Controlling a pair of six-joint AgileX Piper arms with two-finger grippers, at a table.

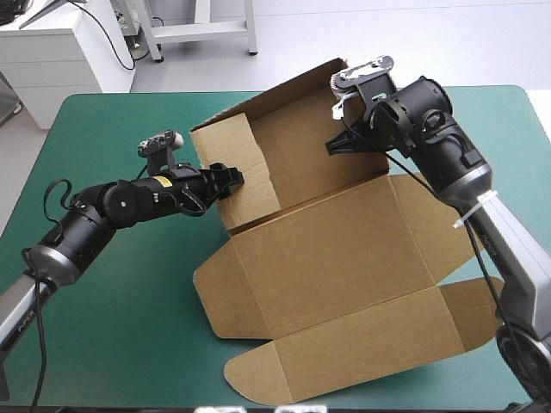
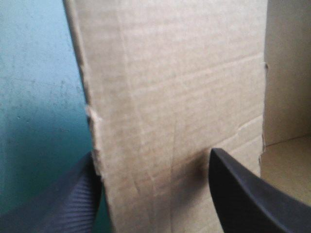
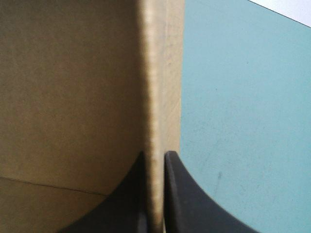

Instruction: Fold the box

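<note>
Lying centre to lower right in the high view: cut brown cardboard box (image 1: 344, 258) on the teal-green covered surface (image 1: 129, 327), near flaps (image 1: 344, 361) flat, far walls raised. At centre left, black-finned left tool (image 1: 231, 179) spread open, straddling the raised side wall (image 1: 256, 162). Farther off, upper centre, black-finned right tool (image 1: 334, 144) clamped on the back wall (image 1: 301, 129).

Risk of buckling the side wall by pushing off its crease, and of tearing the pinched edge by twisting.

Shown only from the right wrist: board edge squeezed between fingers. Shown only from above: the flat flaps.
</note>
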